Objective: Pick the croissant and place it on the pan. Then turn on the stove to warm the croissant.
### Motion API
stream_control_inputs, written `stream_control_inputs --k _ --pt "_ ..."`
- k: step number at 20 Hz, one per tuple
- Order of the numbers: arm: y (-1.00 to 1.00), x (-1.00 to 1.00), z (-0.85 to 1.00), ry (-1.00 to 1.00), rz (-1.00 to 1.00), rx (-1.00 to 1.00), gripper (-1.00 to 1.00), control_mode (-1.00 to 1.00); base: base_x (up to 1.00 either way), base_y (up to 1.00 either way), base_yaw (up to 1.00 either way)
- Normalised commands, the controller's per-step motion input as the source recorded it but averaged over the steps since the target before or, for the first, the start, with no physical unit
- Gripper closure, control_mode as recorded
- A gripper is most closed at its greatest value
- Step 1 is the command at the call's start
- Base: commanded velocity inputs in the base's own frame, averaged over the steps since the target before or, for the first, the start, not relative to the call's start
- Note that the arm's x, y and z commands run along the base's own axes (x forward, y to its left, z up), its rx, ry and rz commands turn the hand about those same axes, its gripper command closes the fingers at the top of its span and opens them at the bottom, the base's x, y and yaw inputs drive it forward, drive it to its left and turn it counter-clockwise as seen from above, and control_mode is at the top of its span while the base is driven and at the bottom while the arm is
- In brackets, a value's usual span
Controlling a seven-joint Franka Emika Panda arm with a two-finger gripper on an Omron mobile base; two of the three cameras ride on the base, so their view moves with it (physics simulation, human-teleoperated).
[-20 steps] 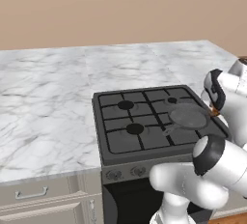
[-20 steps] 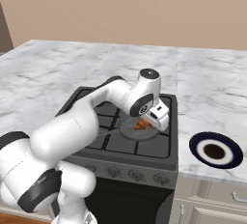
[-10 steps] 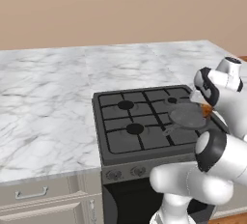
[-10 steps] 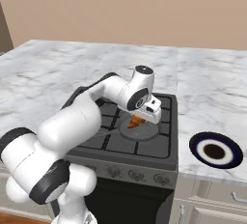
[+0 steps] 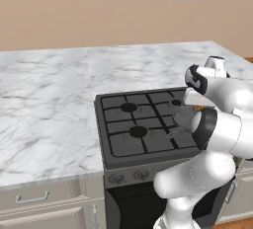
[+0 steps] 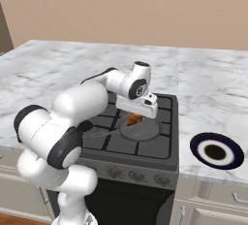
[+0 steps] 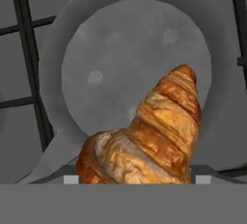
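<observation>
Transport phase of the pick-and-place task. The two-finger end effector [image 6: 137,116] of the white arm was clamped on the small orange-brown croissant [image 6: 134,119], which hung just above the shallow round dark-grey frying pan [image 6: 145,131] on the front right burner of the dark grey-black gas stove [image 6: 164,144]. Compared with the pictures half a second and one second earlier, the hand had swung further in over the stove, so that the croissant moved from beside the pan's rim to a place over its floor. In the hand view the croissant [image 7: 149,133] sat between the finger tips with the pan floor [image 7: 111,68] directly behind it, which suggests that the carrying step was nearly finished and that lowering and release came next. Whether the pastry touched the pan could not be told. The row of small knobs [image 6: 127,173] along the stove front remained to be operated. A dark-rimmed, white-ringed bowl [image 6: 216,151] stood on the marble desk [image 6: 213,93] to the right, well apart from the pan. The black grates [image 5: 133,124] and other burners carried nothing, and the arm's own elbow [image 5: 217,129] hid much of the pan in the left base view.
</observation>
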Motion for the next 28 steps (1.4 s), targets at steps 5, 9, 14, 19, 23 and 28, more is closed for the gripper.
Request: stream_control_inputs --k 5,9,14,19,23,28 --pt "0.00 0.35 -0.49 0.01 0.05 0.00 1.00 -1.00 0.00 0.00 0.00" --pt "0.00 0.41 -0.44 0.00 0.03 0.00 1.00 -1.00 0.00 0.00 0.00" --pt "-0.01 0.30 -0.27 0.00 0.02 0.00 1.00 -1.00 0.00 0.00 0.00" --pt "-0.22 0.09 -0.17 0.00 0.03 0.00 1.00 -1.00 0.00 0.00 0.00" --pt "-0.25 0.00 -0.09 0.00 0.03 0.00 1.00 -1.00 0.00 0.00 0.00" --pt "-0.02 0.01 -0.15 0.00 0.01 0.00 1.00 -1.00 0.00 0.00 0.00"
